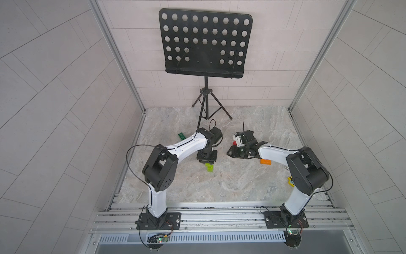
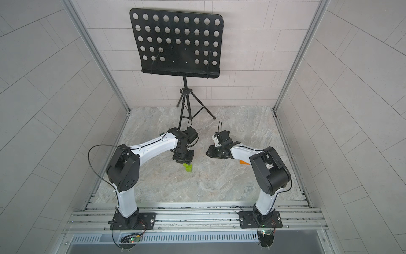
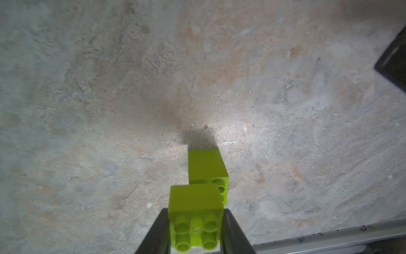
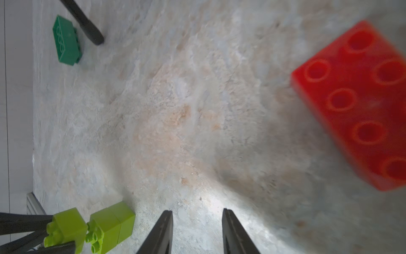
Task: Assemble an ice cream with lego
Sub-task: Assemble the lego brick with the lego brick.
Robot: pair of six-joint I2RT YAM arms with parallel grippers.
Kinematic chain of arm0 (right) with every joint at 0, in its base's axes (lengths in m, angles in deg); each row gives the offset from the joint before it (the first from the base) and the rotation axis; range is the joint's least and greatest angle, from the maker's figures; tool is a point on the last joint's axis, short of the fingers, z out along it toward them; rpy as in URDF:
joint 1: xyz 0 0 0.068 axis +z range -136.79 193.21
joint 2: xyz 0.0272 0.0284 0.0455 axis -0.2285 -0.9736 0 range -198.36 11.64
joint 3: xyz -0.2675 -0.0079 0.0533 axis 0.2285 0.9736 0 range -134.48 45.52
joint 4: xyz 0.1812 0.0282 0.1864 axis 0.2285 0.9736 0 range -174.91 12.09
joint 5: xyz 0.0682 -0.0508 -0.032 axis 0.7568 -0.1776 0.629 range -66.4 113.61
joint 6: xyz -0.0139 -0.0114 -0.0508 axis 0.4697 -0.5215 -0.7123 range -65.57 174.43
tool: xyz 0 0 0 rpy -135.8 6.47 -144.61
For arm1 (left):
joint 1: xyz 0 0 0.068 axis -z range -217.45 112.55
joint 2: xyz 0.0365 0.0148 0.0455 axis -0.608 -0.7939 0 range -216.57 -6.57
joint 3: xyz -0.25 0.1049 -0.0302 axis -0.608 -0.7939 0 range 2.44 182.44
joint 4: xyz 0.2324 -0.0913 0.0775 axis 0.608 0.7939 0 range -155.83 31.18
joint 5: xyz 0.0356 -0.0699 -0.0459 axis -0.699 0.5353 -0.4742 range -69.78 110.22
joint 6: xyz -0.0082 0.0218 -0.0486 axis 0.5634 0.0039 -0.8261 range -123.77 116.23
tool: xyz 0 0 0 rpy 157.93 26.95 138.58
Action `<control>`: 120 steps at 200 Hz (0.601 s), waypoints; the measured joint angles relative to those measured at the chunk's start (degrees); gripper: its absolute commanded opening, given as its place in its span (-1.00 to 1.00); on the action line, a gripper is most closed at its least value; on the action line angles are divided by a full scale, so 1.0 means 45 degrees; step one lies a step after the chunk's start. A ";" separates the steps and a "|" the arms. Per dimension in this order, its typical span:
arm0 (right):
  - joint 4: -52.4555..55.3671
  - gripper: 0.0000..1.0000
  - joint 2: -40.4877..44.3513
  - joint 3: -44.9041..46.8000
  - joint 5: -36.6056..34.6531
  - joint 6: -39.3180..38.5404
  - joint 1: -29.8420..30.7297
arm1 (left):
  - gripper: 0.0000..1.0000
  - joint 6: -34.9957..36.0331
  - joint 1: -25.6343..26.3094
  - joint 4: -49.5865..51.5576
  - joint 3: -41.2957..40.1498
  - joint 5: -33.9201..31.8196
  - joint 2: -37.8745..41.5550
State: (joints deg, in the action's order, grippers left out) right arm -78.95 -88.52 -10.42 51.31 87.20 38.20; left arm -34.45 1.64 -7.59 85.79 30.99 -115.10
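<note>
Your left fingers [image 3: 156,233] are clamped on a lime-green brick [image 3: 195,211] near the middle of the bench [image 1: 219,187]. A lime-green pair [image 4: 114,222] lies on its side just beside it. Your right fingers [image 4: 163,231] stand parted with nothing between them, near the blurred red brick [image 4: 360,105]. The dark green brick [image 4: 66,41] lies toward the far left corner by a stand leg [image 4: 85,24]. The orange piece [image 1: 265,161] sits toward the right edge.
</note>
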 measured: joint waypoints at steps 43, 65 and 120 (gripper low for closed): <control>0.0539 -0.17 -0.0345 -0.0442 0.0379 -0.0311 0.0272 | -0.68 -0.0340 0.0058 -0.0437 -0.0316 0.0427 0.0049; 0.0748 -0.17 -0.0423 -0.0563 0.0452 -0.0398 0.0272 | -0.68 -0.0427 0.0155 -0.0617 -0.0316 0.0534 0.0063; 0.1054 -0.18 -0.0597 -0.0797 0.0617 -0.0563 0.0355 | -0.63 -0.0418 0.0214 -0.0656 -0.0311 0.0437 0.0233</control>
State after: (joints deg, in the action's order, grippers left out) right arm -74.21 -91.21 -14.00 54.08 84.67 39.80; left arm -36.33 2.60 -10.54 84.39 32.96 -114.05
